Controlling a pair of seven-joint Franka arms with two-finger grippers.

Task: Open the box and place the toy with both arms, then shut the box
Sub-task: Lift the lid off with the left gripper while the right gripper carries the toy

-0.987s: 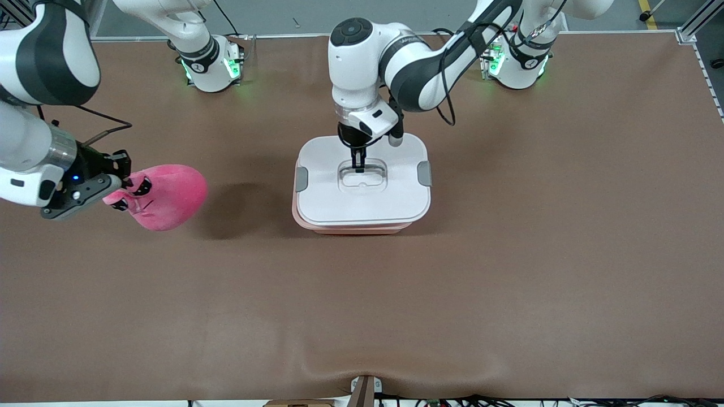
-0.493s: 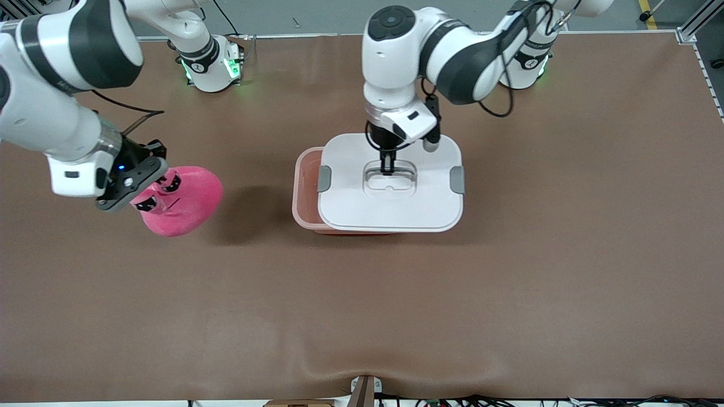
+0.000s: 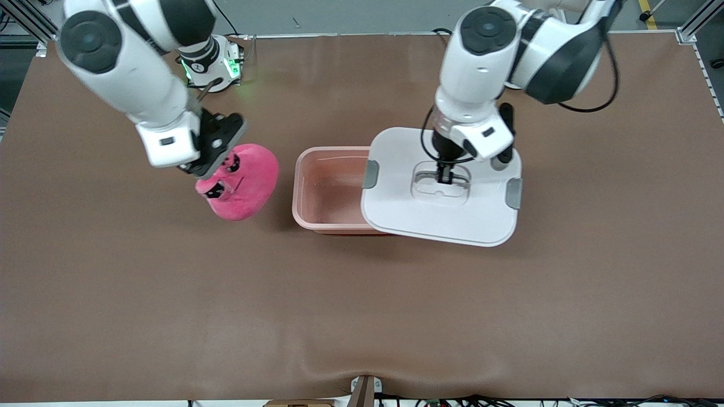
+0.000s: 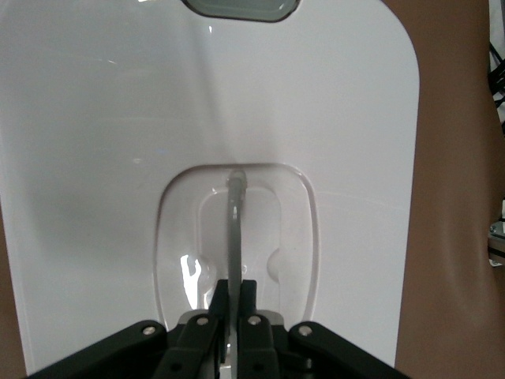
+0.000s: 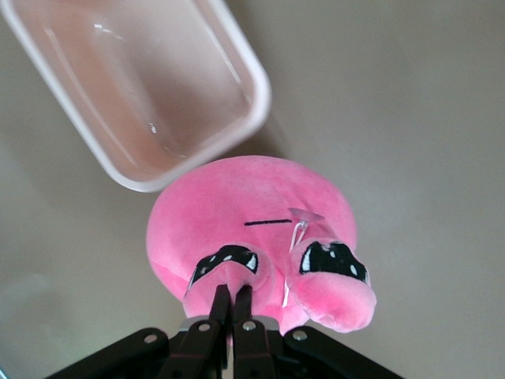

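We have swung the lid (image 3: 441,189), pinched by our left end effector (image 3: 445,176), toward the left arm's desk edge, uncovering the box (image 3: 328,189); our right end effector (image 3: 218,169), gripping the toy (image 3: 243,181), has neared it.

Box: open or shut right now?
Open: the left gripper holds the lid off to one side, baring most of the empty tub.

Lid (image 3: 441,215) hides the tub's (image 3: 328,186) end toward the left arm. Left wrist view crops the lid's grey clip (image 4: 241,8); right wrist view crops the tub's rim (image 5: 197,158).
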